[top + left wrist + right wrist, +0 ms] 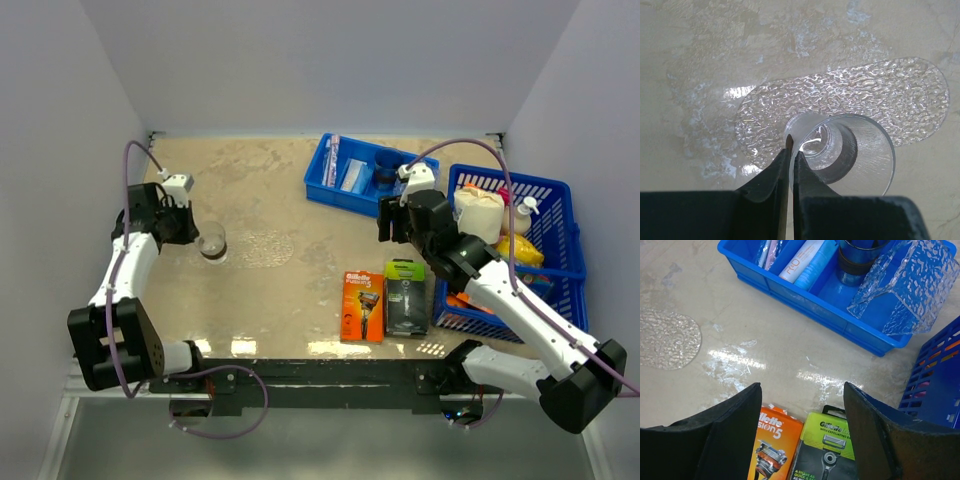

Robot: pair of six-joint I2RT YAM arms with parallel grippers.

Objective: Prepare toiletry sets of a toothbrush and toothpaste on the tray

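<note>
My left gripper point(197, 232) point(791, 148) is shut on the wall of a small clear cup point(213, 243) point(855, 150), held at the near edge of the clear textured tray point(265, 247) point(865, 95) on the beige table. The toothbrush point(333, 158) point(765, 250) and the pale blue-white toothpaste box point(352, 175) point(807, 260) lie in the solid blue bin point(325, 192) point(805, 302). My right gripper point(388, 225) point(802, 386) is open and empty, above the table between the bin and the razor packs.
An orange razor pack point(362, 305) point(772, 445) and a green-black one point(405, 297) point(832, 447) lie at the front. The bin also holds a dark cup point(860, 257) and a tilted clear textured piece point(905, 285). A blue lattice basket point(565, 190) point(940, 375) stands right.
</note>
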